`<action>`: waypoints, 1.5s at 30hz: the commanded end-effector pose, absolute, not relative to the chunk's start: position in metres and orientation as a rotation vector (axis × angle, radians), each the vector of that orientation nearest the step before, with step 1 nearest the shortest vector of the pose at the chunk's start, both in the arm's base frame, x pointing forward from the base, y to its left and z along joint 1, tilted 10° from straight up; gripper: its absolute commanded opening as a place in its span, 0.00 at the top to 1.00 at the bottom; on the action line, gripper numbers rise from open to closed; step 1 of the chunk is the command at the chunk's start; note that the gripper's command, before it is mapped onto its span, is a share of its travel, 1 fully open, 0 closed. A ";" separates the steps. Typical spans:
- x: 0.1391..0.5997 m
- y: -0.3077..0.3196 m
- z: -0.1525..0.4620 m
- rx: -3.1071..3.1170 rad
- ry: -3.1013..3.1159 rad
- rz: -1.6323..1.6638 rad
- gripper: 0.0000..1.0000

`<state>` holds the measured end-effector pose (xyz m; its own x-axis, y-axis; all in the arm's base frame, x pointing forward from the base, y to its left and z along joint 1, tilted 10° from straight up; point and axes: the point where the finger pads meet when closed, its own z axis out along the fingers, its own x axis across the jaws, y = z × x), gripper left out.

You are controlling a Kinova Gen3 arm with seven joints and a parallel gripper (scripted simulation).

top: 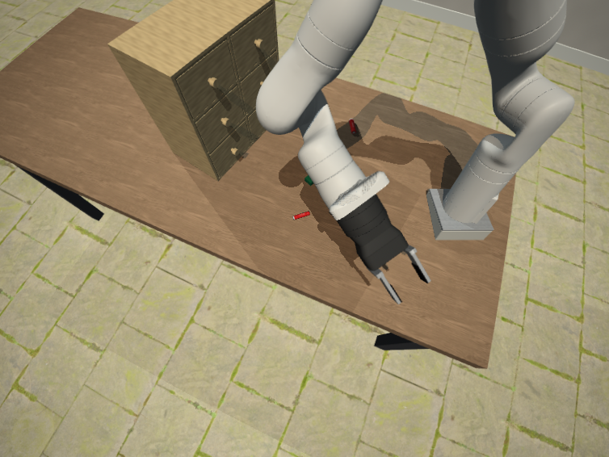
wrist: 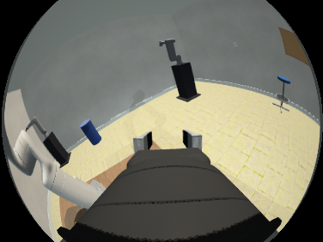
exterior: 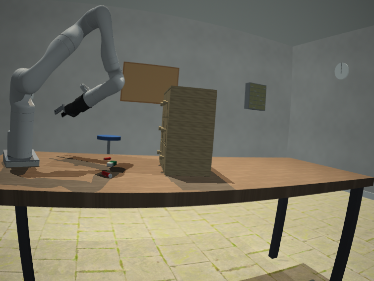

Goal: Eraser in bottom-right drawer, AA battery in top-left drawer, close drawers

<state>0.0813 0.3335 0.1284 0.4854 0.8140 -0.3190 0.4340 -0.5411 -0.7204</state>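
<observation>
The small chest point(top: 147, 93) point(exterior: 191, 133) stands upright, with its visible drawers apparently pushed in. The top-row left drawer point(top: 196, 93) shows; the bottom-row right drawer is hidden behind the arm in the top view. The eraser point(top: 308, 179) point(exterior: 111, 163), green and white, lies in front of the chest, partly covered by the arm in the top view. One red cylinder point(top: 301, 215) point(exterior: 107, 158) and another red cylinder point(top: 352, 126) point(exterior: 106, 174) lie on either side of it; I cannot tell which is the AA battery. My gripper point(top: 413, 291) point(exterior: 59, 113) point(wrist: 167, 136) is open and empty, high above the table, away from them.
The wooden table point(top: 236, 211) point(exterior: 256, 168) carries the robot base point(top: 462, 228) point(exterior: 21, 162) at the end facing the drawer fronts. My forearm crosses above the space between base and chest. A blue stool point(exterior: 108, 137) stands beyond the table.
</observation>
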 end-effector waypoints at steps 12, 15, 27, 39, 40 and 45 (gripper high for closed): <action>0.081 0.334 0.129 -2.171 -1.027 0.885 0.00; 0.081 0.334 0.129 -2.171 -1.027 0.885 0.00; 0.090 0.326 0.139 -2.156 -1.119 0.849 0.00; 0.136 0.283 0.184 -2.100 -1.523 0.672 0.00; 0.143 0.276 0.190 -2.094 -1.576 0.647 0.00; 0.185 0.236 0.229 -2.079 -1.844 0.509 0.00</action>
<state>0.1669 0.2377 0.1994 0.1369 0.9831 -0.1213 0.8318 -0.1806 -0.5248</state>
